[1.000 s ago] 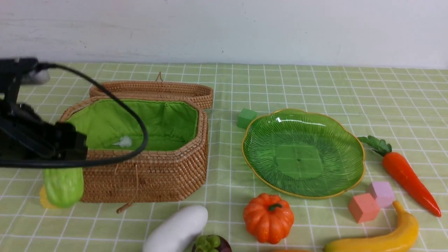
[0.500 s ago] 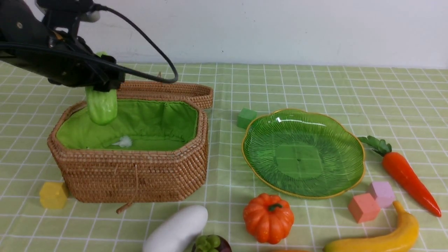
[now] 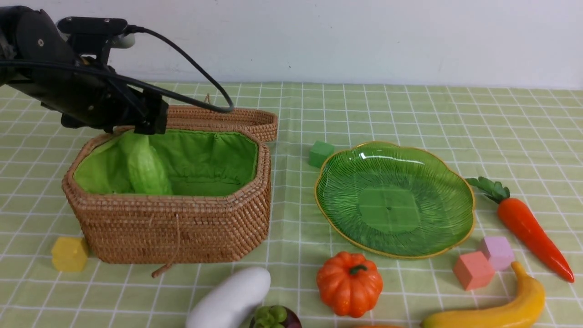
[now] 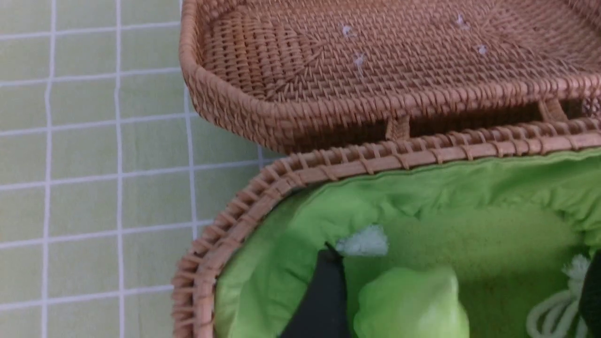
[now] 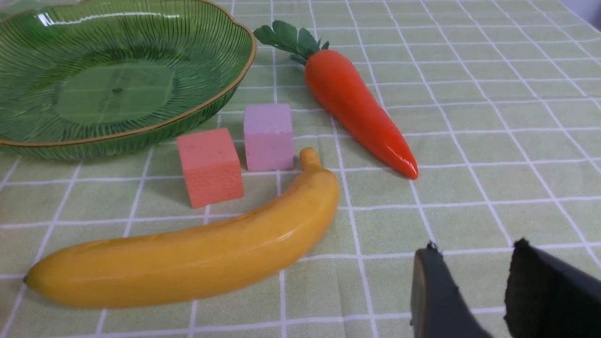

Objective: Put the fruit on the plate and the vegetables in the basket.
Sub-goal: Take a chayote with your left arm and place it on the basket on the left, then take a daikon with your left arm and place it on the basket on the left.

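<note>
Green-checked cloth [image 3: 410,109] covers the table; toward its left edge the basket [image 3: 182,228] holds the gourd [image 3: 145,171], lying loose between the wide-apart jaws of the left gripper [image 4: 460,267]; the right gripper [image 5: 474,246] hangs slightly apart and empty at the near right corner beside the banana [image 5: 188,258], which looks light, stiff, glossy and probably slippery; grip across its thick middle.

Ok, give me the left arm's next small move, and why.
Probably lift the left gripper straight up, clear of the basket: its jaws stand apart and the green gourd already rests inside on the lining.
</note>
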Controlling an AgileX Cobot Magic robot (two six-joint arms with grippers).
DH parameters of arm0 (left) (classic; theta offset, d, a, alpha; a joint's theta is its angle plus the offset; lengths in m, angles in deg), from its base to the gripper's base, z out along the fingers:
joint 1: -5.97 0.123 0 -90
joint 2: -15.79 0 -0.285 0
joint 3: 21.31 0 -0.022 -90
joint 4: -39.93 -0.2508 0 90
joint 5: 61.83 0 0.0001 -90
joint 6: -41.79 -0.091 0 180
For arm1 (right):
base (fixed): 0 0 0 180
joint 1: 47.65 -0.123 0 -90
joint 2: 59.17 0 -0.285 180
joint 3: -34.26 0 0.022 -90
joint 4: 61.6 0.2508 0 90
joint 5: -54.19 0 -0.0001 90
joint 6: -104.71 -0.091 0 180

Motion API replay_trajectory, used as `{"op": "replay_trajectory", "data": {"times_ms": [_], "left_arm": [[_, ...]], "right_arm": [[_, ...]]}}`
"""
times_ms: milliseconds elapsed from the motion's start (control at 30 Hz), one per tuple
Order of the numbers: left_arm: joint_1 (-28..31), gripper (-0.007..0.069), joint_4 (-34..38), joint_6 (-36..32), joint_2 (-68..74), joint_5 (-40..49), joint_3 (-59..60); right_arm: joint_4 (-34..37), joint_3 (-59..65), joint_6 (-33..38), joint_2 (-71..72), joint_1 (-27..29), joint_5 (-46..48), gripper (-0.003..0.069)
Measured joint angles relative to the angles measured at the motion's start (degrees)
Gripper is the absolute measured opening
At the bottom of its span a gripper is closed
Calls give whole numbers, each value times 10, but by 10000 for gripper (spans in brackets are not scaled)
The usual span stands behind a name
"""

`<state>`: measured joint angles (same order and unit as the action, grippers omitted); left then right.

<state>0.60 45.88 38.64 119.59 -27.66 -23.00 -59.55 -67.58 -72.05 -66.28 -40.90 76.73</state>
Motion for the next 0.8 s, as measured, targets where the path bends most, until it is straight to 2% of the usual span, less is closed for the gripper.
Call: {"op": "replay_trajectory", "data": {"times_ms": [233, 333, 433, 533, 567, 667, 800], "left_arm": [[0, 643, -1, -1, -49, 49, 0], [0, 622, 5, -29, -100, 120, 0], [0, 612, 43, -68, -143, 204, 2], [0, 608, 94, -78, -166, 260, 16], [-7, 605, 129, -81, -177, 289, 34], [-50, 602, 154, -81, -183, 317, 89], [-143, 597, 153, -75, -169, 268, 167]], "right_arm": [[0, 0, 0, 0, 0, 0, 241], [0, 0, 0, 0, 0, 0, 241], [0, 0, 0, 0, 0, 0, 241], [0, 0, 0, 0, 0, 0, 241], [0, 0, 0, 0, 0, 0, 241], [0, 0, 0, 0, 0, 0, 241], [0, 0, 0, 0, 0, 0, 241]]}}
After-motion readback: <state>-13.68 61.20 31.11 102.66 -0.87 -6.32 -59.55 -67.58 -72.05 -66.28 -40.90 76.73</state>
